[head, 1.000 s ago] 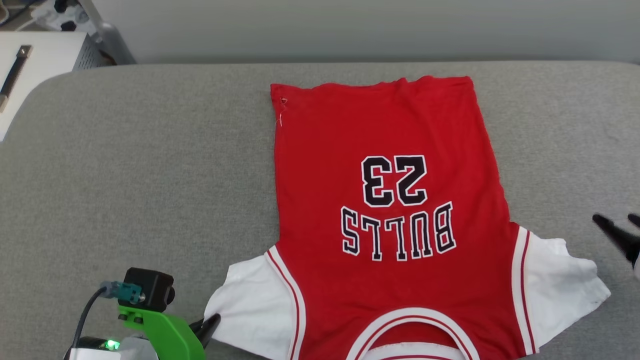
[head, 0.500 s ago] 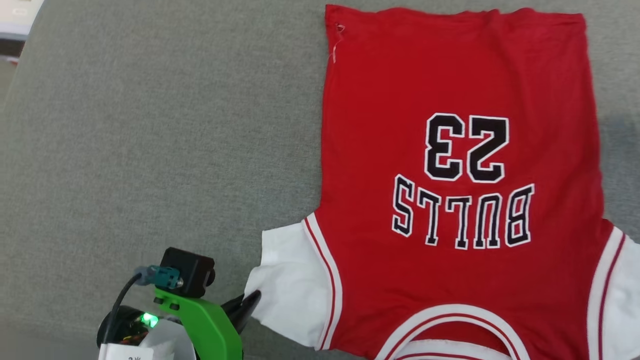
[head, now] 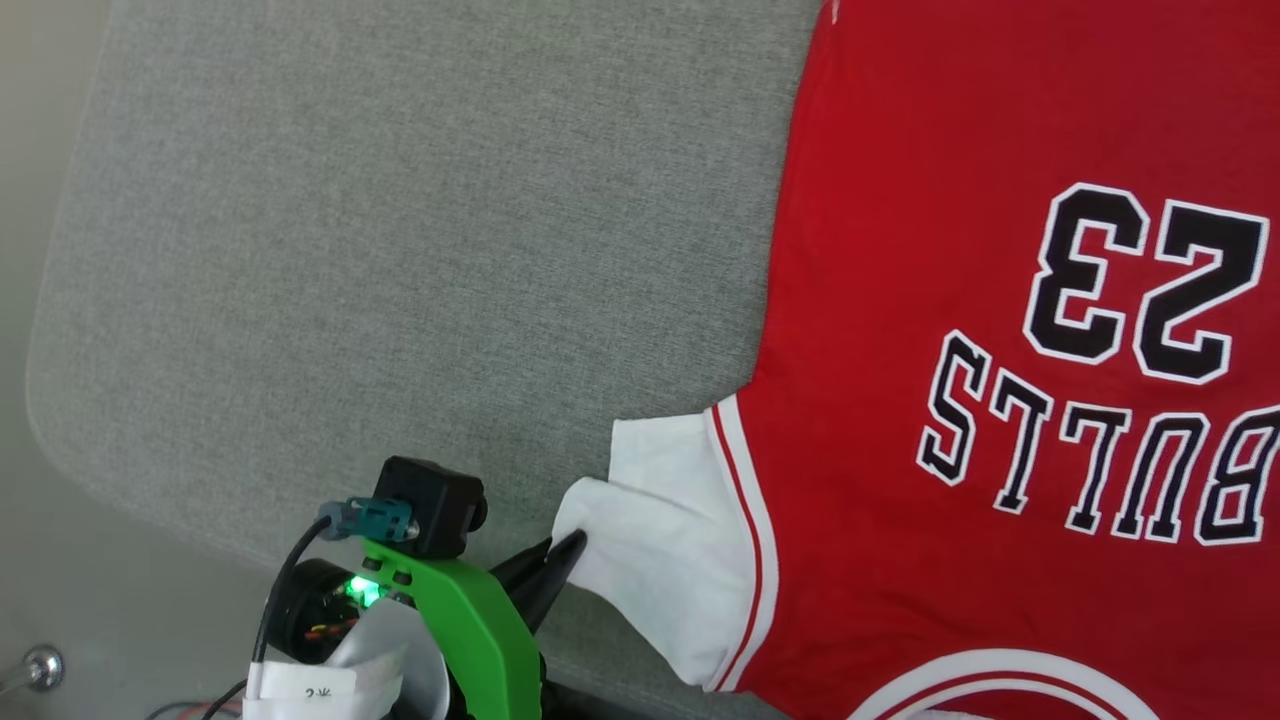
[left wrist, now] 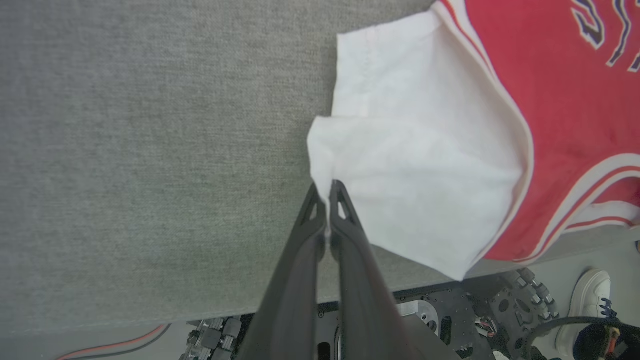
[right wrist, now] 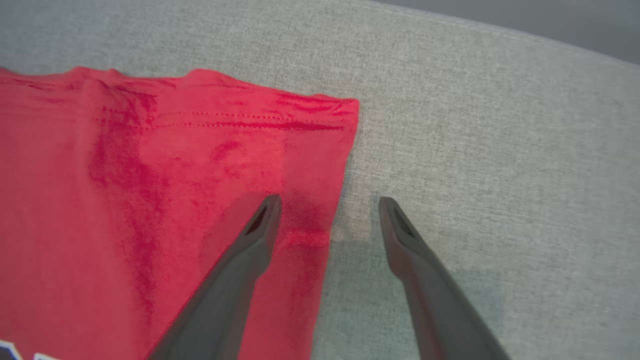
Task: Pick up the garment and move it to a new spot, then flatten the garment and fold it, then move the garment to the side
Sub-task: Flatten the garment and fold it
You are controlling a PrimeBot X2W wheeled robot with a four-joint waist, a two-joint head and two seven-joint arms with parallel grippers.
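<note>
left end effector point(left wrist: 327, 189) pinching garment point(left wrist: 425, 165), white shoe point(left wrist: 592, 294)

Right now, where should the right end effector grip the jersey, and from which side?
The hem corner of the jersey, coming in from the grey cushion side: its side edge lies flat and free there, and the open right end effector straddles it.

Head overhead, wrists close, all sharing the garment point(head: 930, 200)
</note>
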